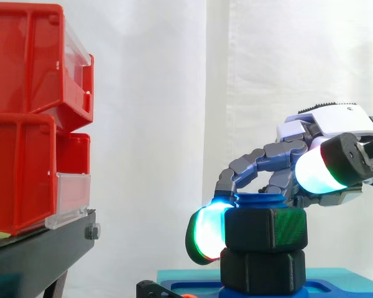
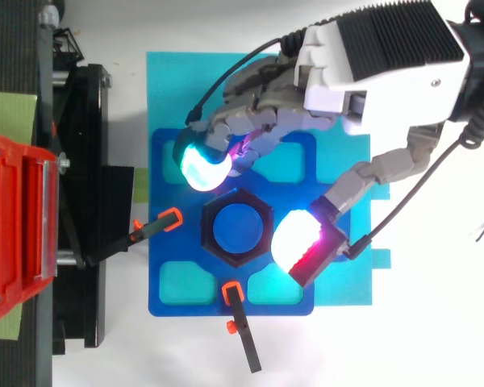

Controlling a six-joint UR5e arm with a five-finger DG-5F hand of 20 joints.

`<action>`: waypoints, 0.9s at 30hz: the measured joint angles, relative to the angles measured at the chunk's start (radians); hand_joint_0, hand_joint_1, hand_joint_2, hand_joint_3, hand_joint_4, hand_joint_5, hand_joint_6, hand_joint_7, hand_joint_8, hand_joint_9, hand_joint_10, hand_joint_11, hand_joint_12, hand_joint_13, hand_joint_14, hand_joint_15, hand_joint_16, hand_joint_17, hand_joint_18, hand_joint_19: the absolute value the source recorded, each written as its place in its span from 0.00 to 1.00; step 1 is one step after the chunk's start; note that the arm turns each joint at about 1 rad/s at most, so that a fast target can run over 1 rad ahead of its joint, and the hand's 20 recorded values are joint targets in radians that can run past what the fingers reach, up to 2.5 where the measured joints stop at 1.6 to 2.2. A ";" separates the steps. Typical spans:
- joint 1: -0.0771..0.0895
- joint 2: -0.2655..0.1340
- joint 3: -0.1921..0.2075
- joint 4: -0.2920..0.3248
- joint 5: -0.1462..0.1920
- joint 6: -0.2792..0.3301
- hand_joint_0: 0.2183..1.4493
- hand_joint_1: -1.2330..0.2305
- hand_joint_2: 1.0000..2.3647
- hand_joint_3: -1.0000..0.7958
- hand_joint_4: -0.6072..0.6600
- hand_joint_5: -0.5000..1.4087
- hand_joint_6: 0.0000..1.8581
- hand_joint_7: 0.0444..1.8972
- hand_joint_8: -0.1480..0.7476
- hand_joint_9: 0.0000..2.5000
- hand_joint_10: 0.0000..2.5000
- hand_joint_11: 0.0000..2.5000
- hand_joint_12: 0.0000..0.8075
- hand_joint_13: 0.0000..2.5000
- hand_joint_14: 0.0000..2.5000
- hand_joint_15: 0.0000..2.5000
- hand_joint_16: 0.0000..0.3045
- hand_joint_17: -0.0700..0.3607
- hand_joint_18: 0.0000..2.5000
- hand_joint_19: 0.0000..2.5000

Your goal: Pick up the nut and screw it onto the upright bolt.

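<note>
Nut, black hexagonal plastic, probably light, rigid and fairly grippy, sits threaded atop the blue upright bolt, where the robot hand curls round it, pads best bearing on opposite flats.

You have the black nut around the blue bolt, in the middle of the blue plate. The hand hangs over them from the upper right

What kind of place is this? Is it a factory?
More likely a robot test bench: a robot hand reaches a nut, red bins sit on a black stand, white curtain behind.
</note>
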 measured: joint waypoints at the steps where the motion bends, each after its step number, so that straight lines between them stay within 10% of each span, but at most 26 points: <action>1: 0.001 0.000 0.000 0.000 0.001 0.000 0.17 0.48 0.00 0.28 0.61 0.17 0.27 0.36 0.47 0.27 0.00 0.00 0.47 0.15 0.00 0.00 0.19 0.46 0.04 0.03; 27: 0.010 -0.001 -0.001 -0.006 0.013 -0.001 0.13 0.29 0.00 0.28 0.64 0.14 0.27 0.41 0.47 0.11 0.00 0.00 0.51 0.03 0.00 0.00 0.21 0.50 0.00 0.00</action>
